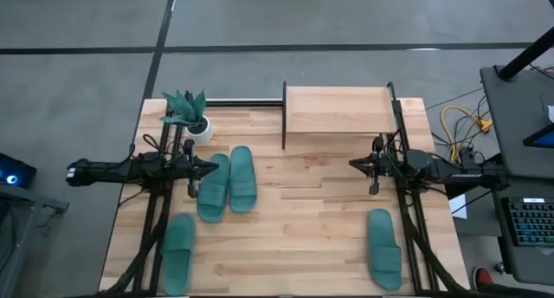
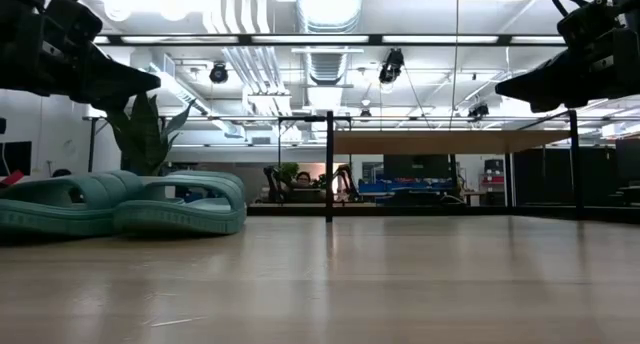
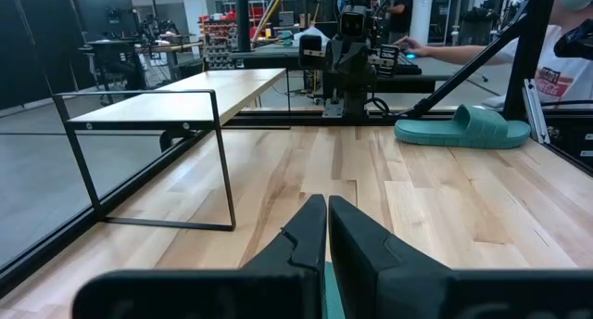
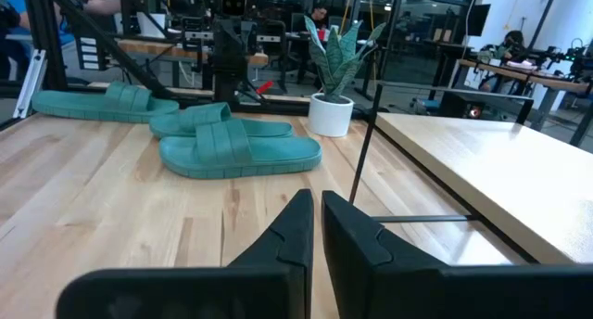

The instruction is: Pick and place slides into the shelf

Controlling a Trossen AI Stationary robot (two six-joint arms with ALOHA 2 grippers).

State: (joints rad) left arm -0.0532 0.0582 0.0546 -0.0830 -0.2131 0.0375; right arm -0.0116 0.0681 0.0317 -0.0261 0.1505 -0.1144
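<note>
High view: left tool (image 1: 213, 167) (fingers closed, empty) hovers beside two slides (image 1: 228, 183) lying lengthwise toward the shelf (image 1: 336, 110); right tool (image 1: 355, 164), also closed, waits opposite. Left arm is nearer this pair; two other slides sit at the bench (image 1: 303, 237) front.

We see a robotics lab or workshop: exposed silver ventilation ducts (image 2: 325, 24) and long strip lights run under an open ceiling, above a grey concrete floor (image 1: 78, 38). Beyond the light wooden tabletop (image 1: 303, 220) stand cluttered workbenches (image 4: 519, 73) and a black keyboard (image 1: 530, 222), with yellow cables (image 1: 463, 123) trailing beside it.
</note>
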